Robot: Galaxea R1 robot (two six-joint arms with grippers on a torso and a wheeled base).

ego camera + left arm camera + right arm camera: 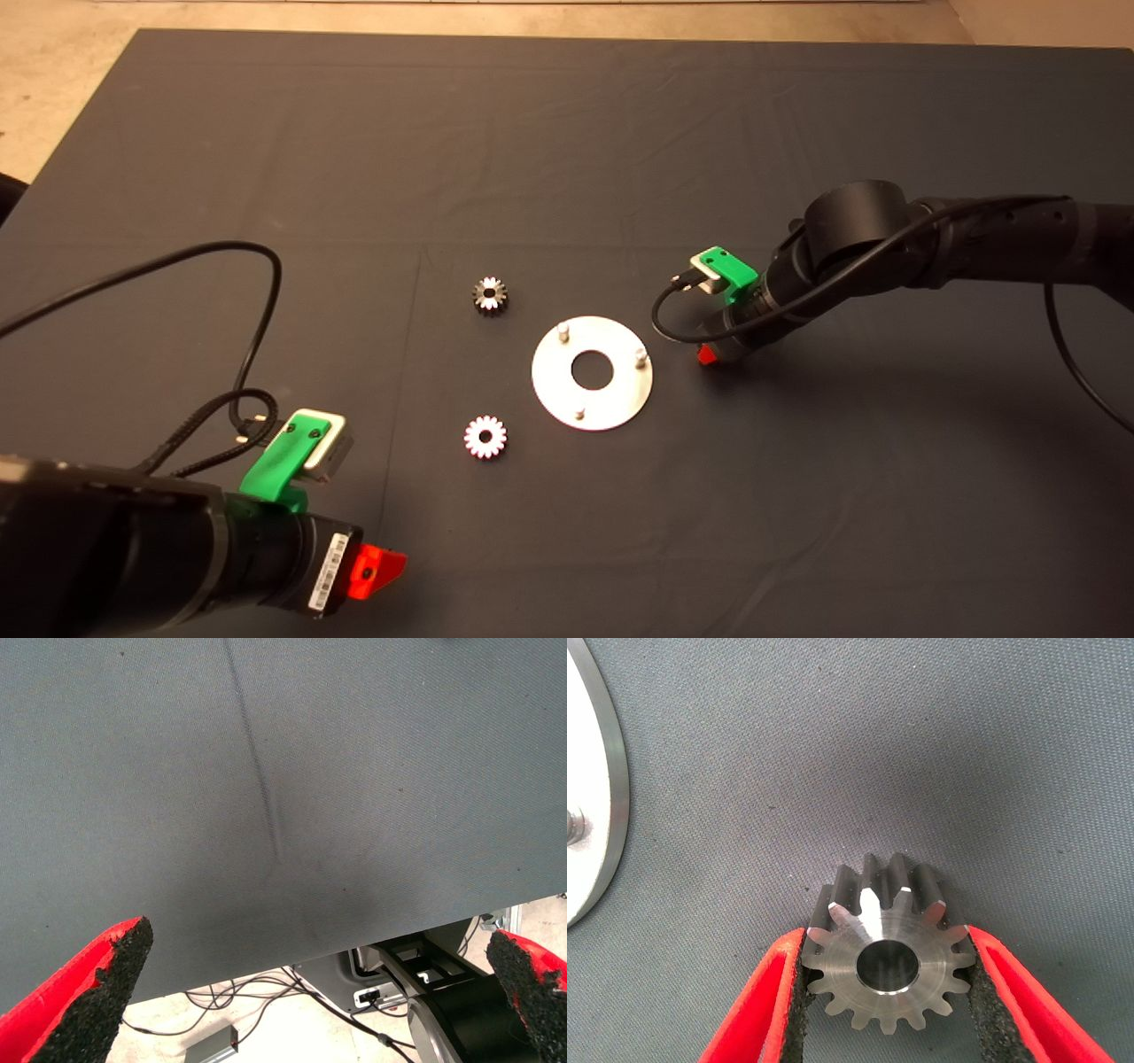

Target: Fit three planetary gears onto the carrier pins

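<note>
Your left gripper [376, 571] waits at 7 o'clock, fingers wide, empty. Two gears [489, 294] lie loose on the bench at the disc's [592, 373] 9 to 10 o'clock side. All three pins [562, 332] are bare. At 3 o'clock, your right gripper [888, 992] pinches the third gear [888, 961].

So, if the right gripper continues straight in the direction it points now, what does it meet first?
The right gripper is shut on a planetary gear and points down at the dark mat. Going straight on, the mat beside the carrier disc is probably first, not a pin; depth is unclear.
</note>
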